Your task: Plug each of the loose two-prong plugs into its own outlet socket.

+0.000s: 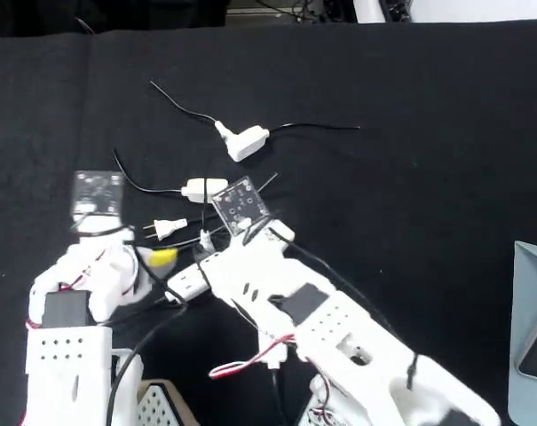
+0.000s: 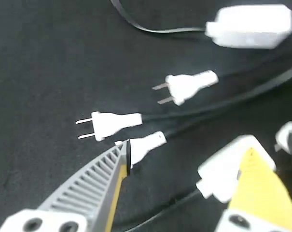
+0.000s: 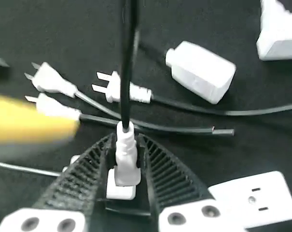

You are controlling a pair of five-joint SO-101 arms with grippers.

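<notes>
My right gripper [image 3: 122, 145] is shut on a white two-prong plug [image 3: 124, 153], whose black cord runs up and away from the fingers. Three loose white plugs [image 3: 120, 89] [image 3: 50, 79] [image 3: 53, 107] lie on the black cloth beyond it. My left gripper [image 2: 187, 150] is open, its grey finger [image 2: 102, 169] above one plug [image 2: 146, 145] and its yellow finger [image 2: 252, 179] beside a white outlet socket [image 2: 222, 175]. Two more plugs [image 2: 112, 124] [image 2: 188, 86] lie just past it. In the high view the two grippers [image 1: 159, 257] [image 1: 206, 241] meet near the plugs [image 1: 166, 229].
White outlet sockets lie around: one [image 1: 206, 188] behind the plugs, one [image 1: 248, 140] farther back, one [image 3: 254, 198] by my right gripper. Thin black cords cross the cloth. A grey bin [image 1: 533, 337] stands at the right edge. The far cloth is open.
</notes>
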